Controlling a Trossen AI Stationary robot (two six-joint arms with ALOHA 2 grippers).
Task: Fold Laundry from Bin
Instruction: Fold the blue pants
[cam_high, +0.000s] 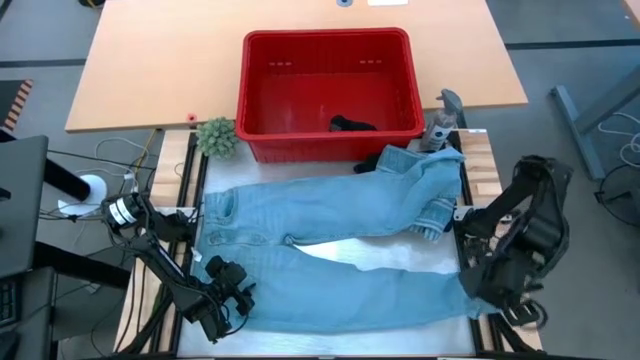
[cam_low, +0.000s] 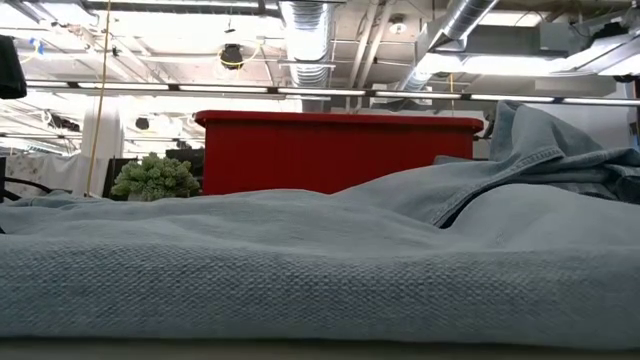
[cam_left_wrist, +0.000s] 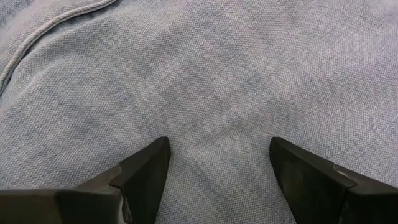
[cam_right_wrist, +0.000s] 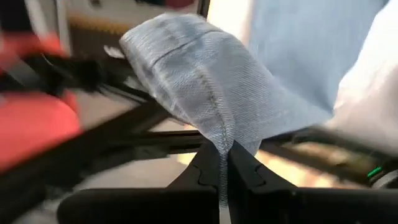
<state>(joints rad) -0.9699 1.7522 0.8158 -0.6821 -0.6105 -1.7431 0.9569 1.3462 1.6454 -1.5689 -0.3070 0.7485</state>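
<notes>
Two arms sit at the left and right edges of the table (cam_high: 140, 70), one on each side of the high view. Nearest, the left gripper (cam_left_wrist: 217, 165) hovers over the lower leg of the jeans (cam_high: 330, 235) with its fingers (cam_left_wrist: 146, 171) spread wide and nothing between them; its wrist view shows only plain denim weave and one curved seam. The right gripper (cam_right_wrist: 225, 165) is pinched tight on a fold of denim, a stitched edge running straight down into the closed fingertips. That grip shows only in the right wrist view; from above the arm's dark body hides it, at the right end of the lower leg.

The jeans lie flat across the near half of the table, long axis running left to right. The waistband is on the left and the legs point right, split into a narrow V with white surface between them. The upper leg ends in a crumpled heap near the far right.

The low view looks level across the denim, which fills its lower half and rises in a ridge on the right.

Beyond the jeans stands the red bin (cam_high: 262, 95), open side up, with a small dark cloth (cam_high: 353, 125) on its floor, seen only from above. A small green plant (cam_high: 216, 137) sits just beside the bin's left near corner.
</notes>
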